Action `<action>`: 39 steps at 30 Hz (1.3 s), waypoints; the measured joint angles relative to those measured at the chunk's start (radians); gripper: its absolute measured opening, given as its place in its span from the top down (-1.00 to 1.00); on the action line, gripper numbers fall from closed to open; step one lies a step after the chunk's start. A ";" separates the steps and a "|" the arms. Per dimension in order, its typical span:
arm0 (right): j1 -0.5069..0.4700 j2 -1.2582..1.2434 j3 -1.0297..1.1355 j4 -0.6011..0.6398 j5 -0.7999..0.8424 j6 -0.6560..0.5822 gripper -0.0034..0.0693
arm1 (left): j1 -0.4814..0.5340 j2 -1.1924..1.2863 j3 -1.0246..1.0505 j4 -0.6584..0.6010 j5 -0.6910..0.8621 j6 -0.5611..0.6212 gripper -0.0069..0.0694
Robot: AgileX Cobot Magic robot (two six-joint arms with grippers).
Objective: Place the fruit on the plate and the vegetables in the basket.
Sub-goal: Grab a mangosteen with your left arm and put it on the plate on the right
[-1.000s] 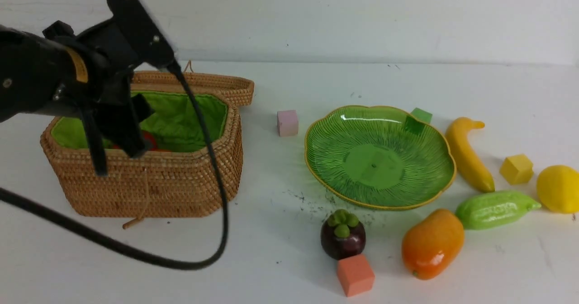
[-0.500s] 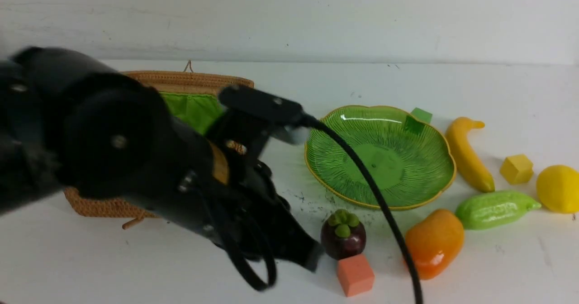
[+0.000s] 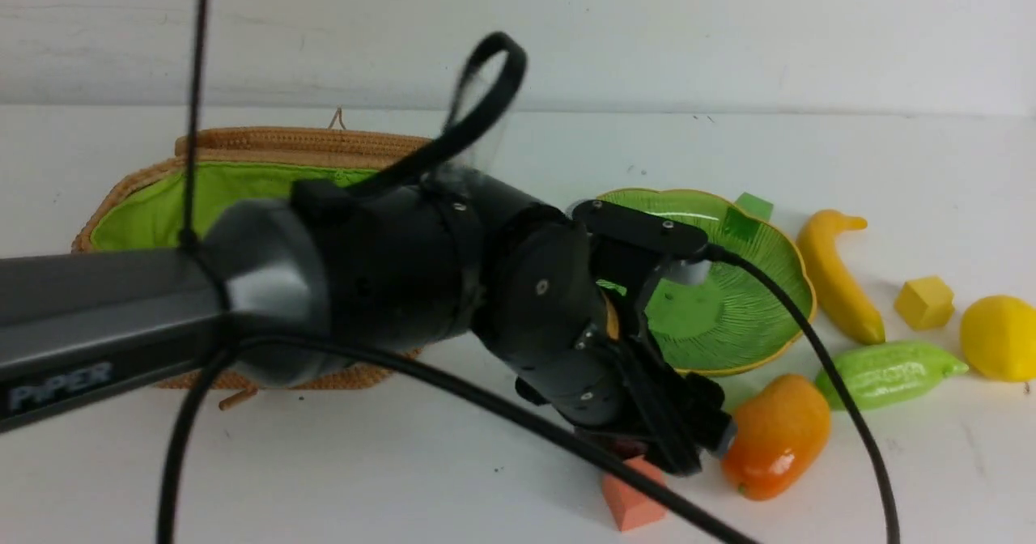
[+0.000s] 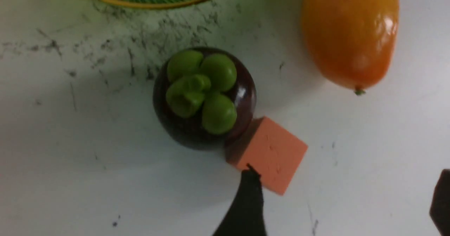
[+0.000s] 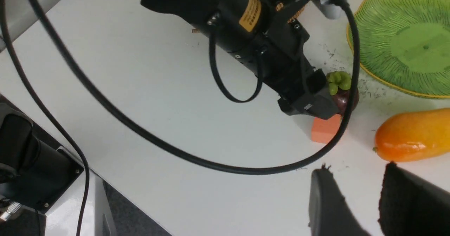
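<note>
front view, plate (image 3: 797,273) bare, basket (image 3: 267,141) half-hidden, left pincer (image 4: 347,172) wide, right pincer (image 5: 357,169) narrow

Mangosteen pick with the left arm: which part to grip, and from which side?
Come straight down from above and pinch the mangosteen on its round dark body, below the green cap. It stands upright, cap up. The orange-pink cube touches one flank, so the open left gripper should probably close across the two flanks clear of it.

dark mangosteen (image 4: 204,99) stands upright near the green plate (image 3: 769,236); mango (image 3: 777,435), gourd (image 3: 886,374), banana (image 3: 834,277) and lemon (image 3: 999,337) lie outside it; basket (image 3: 267,141) open.
</note>
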 joint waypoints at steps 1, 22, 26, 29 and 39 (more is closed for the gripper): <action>0.000 0.000 0.000 -0.001 0.000 -0.001 0.26 | 0.000 0.016 -0.005 0.016 -0.017 -0.015 -0.91; 0.000 0.000 0.000 -0.011 0.000 -0.023 0.26 | 0.000 0.182 -0.013 0.387 -0.184 -0.361 -0.88; 0.000 0.000 0.000 -0.011 0.000 -0.024 0.26 | 0.000 0.197 -0.013 0.393 -0.205 -0.380 -0.86; 0.000 0.000 0.000 -0.015 0.000 -0.025 0.26 | 0.000 0.210 -0.013 0.395 -0.196 -0.382 -0.81; 0.000 0.000 0.000 -0.019 0.000 -0.025 0.26 | 0.000 0.220 -0.021 0.408 -0.143 -0.408 -0.60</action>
